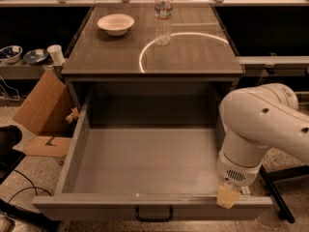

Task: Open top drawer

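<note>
Grey tabletop (pixel 193 57) far off, top drawer (pixel 145 158) gaping wide beneath it! My end effector (pixel 228 196) sits at its near-right front edge, grip unreadable. Opening looks done; next, back away cleanly.

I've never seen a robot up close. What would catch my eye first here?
The top drawer stands wide open in the middle, showing its deep grey inside. A bulky white robot arm curves in from the right, and its gripper hangs down at the drawer's front right corner. Behind, on the cabinet top, sit a white bowl and a clear water bottle.
</note>
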You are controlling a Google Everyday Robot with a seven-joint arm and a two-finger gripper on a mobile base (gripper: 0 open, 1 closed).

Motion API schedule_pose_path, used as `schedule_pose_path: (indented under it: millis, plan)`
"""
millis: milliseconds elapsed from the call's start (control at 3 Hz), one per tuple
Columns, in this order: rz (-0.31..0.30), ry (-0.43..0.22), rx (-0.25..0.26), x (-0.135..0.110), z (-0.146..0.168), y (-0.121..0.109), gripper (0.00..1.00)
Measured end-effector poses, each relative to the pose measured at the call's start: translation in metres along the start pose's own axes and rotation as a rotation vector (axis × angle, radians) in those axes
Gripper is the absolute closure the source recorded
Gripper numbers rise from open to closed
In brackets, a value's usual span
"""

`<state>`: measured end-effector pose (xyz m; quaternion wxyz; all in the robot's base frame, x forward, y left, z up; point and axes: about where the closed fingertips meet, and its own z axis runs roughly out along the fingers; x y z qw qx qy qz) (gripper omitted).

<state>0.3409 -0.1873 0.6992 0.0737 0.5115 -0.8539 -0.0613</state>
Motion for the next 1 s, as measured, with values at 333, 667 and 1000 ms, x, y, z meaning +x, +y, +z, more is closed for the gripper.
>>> schedule_pose_path:
  millis: [333,667,1000]
  plan:
    - [-0.018,-0.006,0.021,0.005,-0.041,-0.008,0.06]
    - [-0.091,-0.059,0.067,0.008,-0.115,-0.018,0.00]
    - [-0.102,-0.090,0.102,0.002,-0.136,-0.025,0.00]
